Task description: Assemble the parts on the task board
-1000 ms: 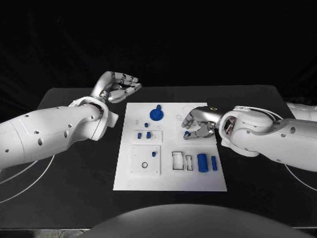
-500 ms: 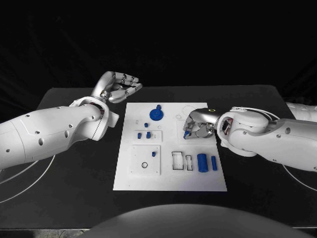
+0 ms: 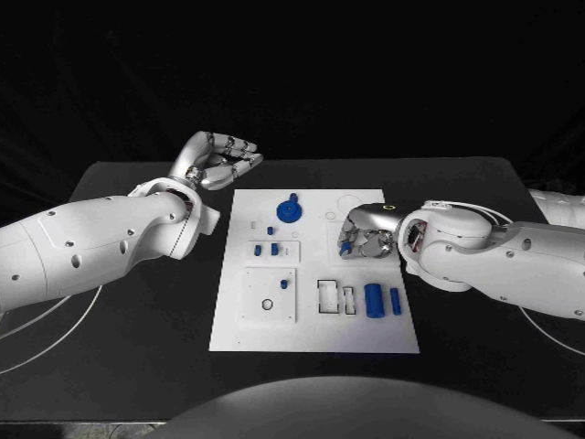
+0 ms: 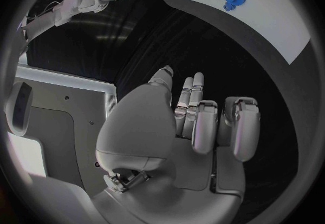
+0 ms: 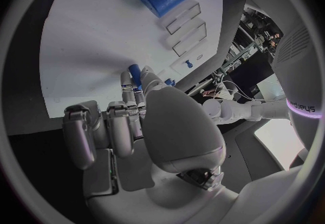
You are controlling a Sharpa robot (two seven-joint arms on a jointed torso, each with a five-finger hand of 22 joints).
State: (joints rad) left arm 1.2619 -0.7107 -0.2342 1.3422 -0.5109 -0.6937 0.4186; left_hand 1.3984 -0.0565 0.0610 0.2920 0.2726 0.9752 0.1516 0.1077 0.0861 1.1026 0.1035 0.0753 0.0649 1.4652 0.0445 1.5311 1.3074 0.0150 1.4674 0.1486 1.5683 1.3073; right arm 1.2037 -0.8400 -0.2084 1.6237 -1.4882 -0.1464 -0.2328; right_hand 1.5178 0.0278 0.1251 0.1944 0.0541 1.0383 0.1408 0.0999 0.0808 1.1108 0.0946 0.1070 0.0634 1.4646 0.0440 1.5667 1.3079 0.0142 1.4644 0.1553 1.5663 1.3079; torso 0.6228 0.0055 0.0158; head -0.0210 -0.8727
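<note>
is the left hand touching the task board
Apart. The head view shows the left hand curled beyond the task board's far left corner, with bare black table between them.

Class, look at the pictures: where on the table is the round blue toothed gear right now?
In the head view the round blue toothed gear lies at the white task board's far end, left of centre.

The setting looks like a robotics lab or test cell. A black table (image 3: 134, 366) stands against a dark backdrop that closes off the space behind it, with thin pale cables (image 3: 29, 352) looping across the tabletop. A white task board (image 3: 313, 338) lies squared in the middle. The right wrist view catches white equipment housings (image 5: 284, 137) and cluttered gear beyond the table.
</note>
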